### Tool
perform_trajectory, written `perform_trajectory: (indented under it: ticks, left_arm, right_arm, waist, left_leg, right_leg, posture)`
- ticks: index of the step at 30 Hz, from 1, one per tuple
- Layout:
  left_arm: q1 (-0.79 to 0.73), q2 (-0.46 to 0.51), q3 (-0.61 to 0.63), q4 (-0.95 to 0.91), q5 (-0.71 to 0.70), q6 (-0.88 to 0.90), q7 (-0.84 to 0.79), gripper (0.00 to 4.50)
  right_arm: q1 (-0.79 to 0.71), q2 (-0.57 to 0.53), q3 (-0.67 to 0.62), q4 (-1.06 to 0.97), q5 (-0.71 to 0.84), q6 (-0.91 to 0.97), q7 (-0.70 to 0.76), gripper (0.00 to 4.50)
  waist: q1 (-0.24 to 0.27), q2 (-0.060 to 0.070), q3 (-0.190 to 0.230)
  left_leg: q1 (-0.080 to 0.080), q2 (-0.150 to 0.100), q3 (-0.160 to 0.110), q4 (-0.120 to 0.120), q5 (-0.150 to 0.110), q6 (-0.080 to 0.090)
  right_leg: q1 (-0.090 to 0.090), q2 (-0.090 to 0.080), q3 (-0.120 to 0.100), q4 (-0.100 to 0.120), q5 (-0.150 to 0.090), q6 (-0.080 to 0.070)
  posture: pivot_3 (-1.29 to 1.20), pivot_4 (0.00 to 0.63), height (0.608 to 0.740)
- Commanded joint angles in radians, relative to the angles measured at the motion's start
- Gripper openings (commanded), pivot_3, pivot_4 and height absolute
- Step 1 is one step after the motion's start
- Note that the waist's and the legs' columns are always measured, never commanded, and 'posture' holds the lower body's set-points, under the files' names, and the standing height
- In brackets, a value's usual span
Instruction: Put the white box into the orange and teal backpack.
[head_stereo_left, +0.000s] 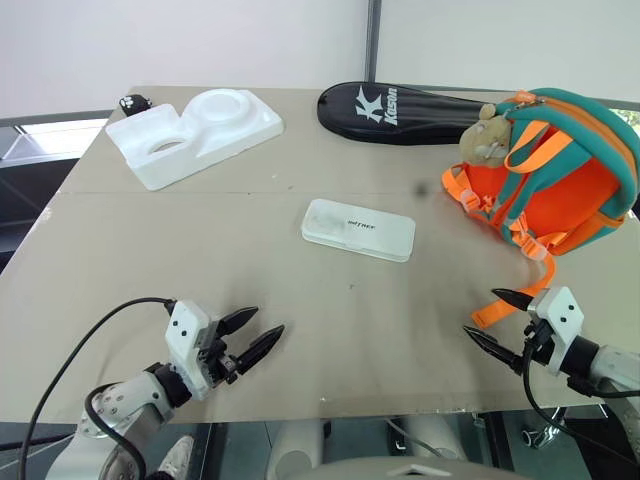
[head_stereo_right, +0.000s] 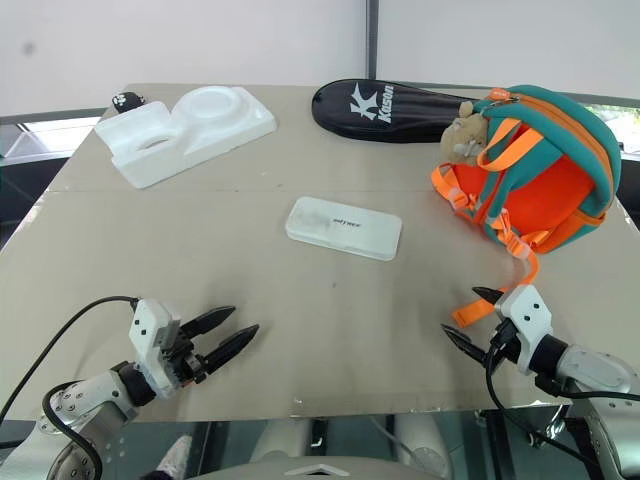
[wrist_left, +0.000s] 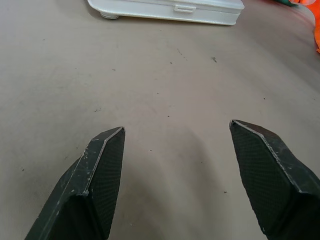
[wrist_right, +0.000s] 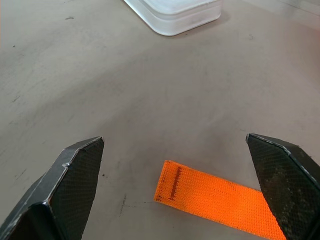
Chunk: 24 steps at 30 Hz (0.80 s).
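The white box (head_stereo_left: 358, 229) lies flat in the middle of the table, with small dark lettering on its lid. The orange and teal backpack (head_stereo_left: 555, 175) stands at the right, a beige plush bear (head_stereo_left: 487, 134) on its upper left side. One orange strap (wrist_right: 215, 199) trails toward the near edge. My left gripper (head_stereo_left: 263, 334) is open near the front left edge, well short of the box (wrist_left: 167, 9). At the front right my right gripper (head_stereo_left: 491, 315) is open, its fingers either side of the strap end, nothing held.
A white moulded foam tray (head_stereo_left: 195, 132) with round hollows sits at the back left, a small black object (head_stereo_left: 132, 102) behind it. A long black racket case (head_stereo_left: 400, 113) lies along the back edge, next to the backpack. The table's near edge (head_stereo_left: 330, 408) runs just under both grippers.
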Motion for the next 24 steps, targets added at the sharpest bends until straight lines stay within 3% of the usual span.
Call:
perform_trajectory:
  ticks: [1,7,10,13,16,18,19,21,24]
  left_arm:
    - [-0.055,0.019,0.022,-0.034,-0.021,0.008,0.013,3.39]
    - [-0.156,0.013,0.048,-0.058,-0.052,0.113,0.117,3.39]
    - [-0.313,0.009,0.001,-0.030,-0.072,0.203,0.192,3.39]
    - [-0.387,-0.009,0.002,-0.016,-0.082,0.276,0.265,2.48]
    - [-0.564,-0.024,-0.088,0.098,-0.008,0.316,0.330,1.50]
    - [-0.668,-0.034,-0.113,0.192,0.031,0.353,0.374,0.54]
    - [-0.702,-0.037,-0.117,0.226,0.047,0.367,0.390,0.03]
    - [-0.775,-0.048,-0.136,0.300,0.075,0.369,0.401,0.00]
    - [-0.861,-0.068,-0.187,0.399,0.119,0.372,0.395,0.00]
  right_arm:
    - [-0.026,0.034,-0.025,-0.071,0.041,0.028,-0.053,4.50]
    - [-0.127,0.136,0.031,-0.210,0.061,0.196,-0.247,4.50]
    - [-0.297,0.170,0.086,-0.122,0.015,0.274,-0.333,4.50]
    - [-0.351,0.225,0.117,-0.102,-0.024,0.322,-0.422,3.10]
    - [-0.457,0.267,0.171,0.022,-0.112,0.329,-0.496,2.06]
    - [-0.502,0.279,0.198,0.083,-0.164,0.336,-0.529,1.19]
    - [-0.511,0.282,0.208,0.092,-0.179,0.342,-0.537,0.53]
    - [-0.539,0.301,0.216,0.114,-0.194,0.349,-0.556,0.10]
    - [-0.576,0.311,0.250,0.142,-0.223,0.349,-0.545,0.10]
  waist:
    - [0.001,0.000,0.000]
    - [-0.002,0.000,-0.002]
    - [-0.002,0.000,0.000]
    - [0.004,-0.001,-0.002]
    - [0.005,-0.001,-0.001]
    - [0.007,-0.001,0.000]
    - [0.004,-0.001,0.000]
    - [0.000,-0.001,0.000]
    - [-0.003,-0.001,0.000]
  left_leg:
    - [0.000,0.000,0.000,0.000,0.000,0.000]
    - [0.000,0.002,-0.001,0.000,0.000,0.000]
    - [-0.001,-0.001,0.000,0.000,0.000,0.000]
    - [-0.001,-0.004,0.000,0.001,0.000,0.000]
    - [-0.001,-0.004,0.000,-0.001,0.000,0.000]
    - [-0.002,-0.005,-0.001,0.000,0.000,0.000]
    - [-0.002,-0.005,-0.001,0.001,0.000,0.000]
    - [-0.002,-0.005,0.000,0.001,0.000,0.000]
    - [-0.002,-0.005,0.000,0.000,0.000,0.000]
  right_leg:
    - [0.000,0.000,0.000,0.000,0.000,0.000]
    - [0.000,0.001,-0.002,0.001,0.000,0.000]
    - [-0.001,0.001,0.000,0.001,0.003,-0.004]
    - [0.000,0.001,-0.002,0.002,0.003,-0.004]
    - [0.000,0.002,-0.002,0.002,0.003,-0.003]
    - [0.000,0.003,-0.003,0.002,0.003,-0.003]
    - [0.000,0.003,-0.002,0.002,0.003,-0.003]
    - [0.001,0.003,-0.001,0.003,0.005,0.000]
    - [0.000,0.003,-0.001,0.003,0.005,0.001]
  posture:
    - [0.00,0.150,0.740]
    - [0.00,0.150,0.740]
    - [0.00,0.150,0.740]
    - [0.00,0.150,0.740]
    - [0.00,0.150,0.740]
    - [0.00,0.150,0.740]
    - [0.00,0.150,0.740]
    - [0.00,0.150,0.740]
    - [0.00,0.150,0.740]
